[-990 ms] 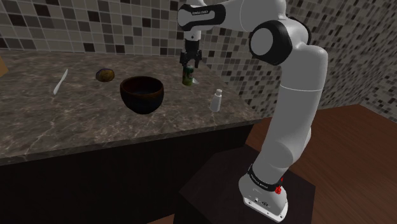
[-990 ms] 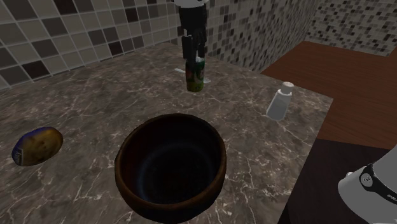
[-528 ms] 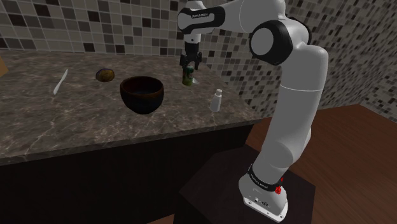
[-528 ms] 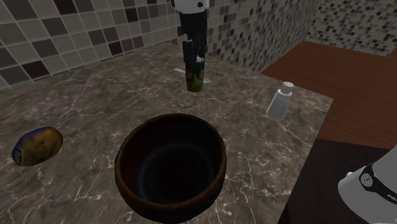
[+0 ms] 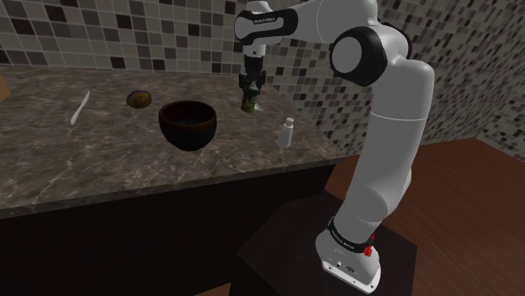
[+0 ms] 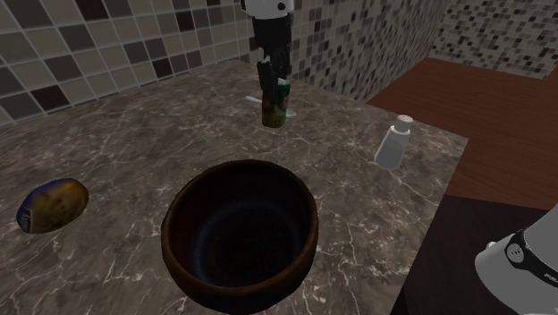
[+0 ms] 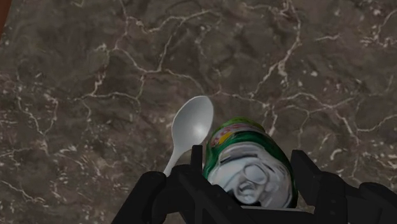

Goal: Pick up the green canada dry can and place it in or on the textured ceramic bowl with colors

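A: Fingers [image 7: 305, 173] sit lower than a second ago, now down over the top half of the green can [image 5: 248, 104].
B: Grip?
A: Narrowly parted, one on each side of the can, pressing its sides. Can upright on the counter [image 5: 101, 168], white spoon [image 7: 191, 124] lying just beside it.
B: Across the shoulder view, left to right?
A: White utensil [image 5: 80, 108], brown potato [image 5: 140, 99], dark bowl [image 5: 188, 124] open side up, then the can, apart from the bowl and close to the tiled wall [image 5: 168, 42], small white bottle [image 5: 287, 133], stand [image 5: 278, 248] at lower right.
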Controlling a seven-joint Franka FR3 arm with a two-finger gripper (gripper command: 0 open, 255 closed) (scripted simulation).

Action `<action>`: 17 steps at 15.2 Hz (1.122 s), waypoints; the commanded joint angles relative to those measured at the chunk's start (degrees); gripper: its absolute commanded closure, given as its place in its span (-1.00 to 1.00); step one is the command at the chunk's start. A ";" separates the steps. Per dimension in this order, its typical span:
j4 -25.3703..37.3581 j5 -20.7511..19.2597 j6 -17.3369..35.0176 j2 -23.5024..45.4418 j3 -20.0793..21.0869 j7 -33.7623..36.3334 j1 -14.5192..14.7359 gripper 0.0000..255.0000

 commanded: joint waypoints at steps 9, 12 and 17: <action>3.71 -0.02 -3.78 -0.07 -0.05 -0.11 -0.08 1.00; 6.20 0.00 -6.14 0.06 -0.08 -0.20 -0.13 1.00; 10.84 0.09 -10.24 0.60 -0.12 -0.37 -0.28 1.00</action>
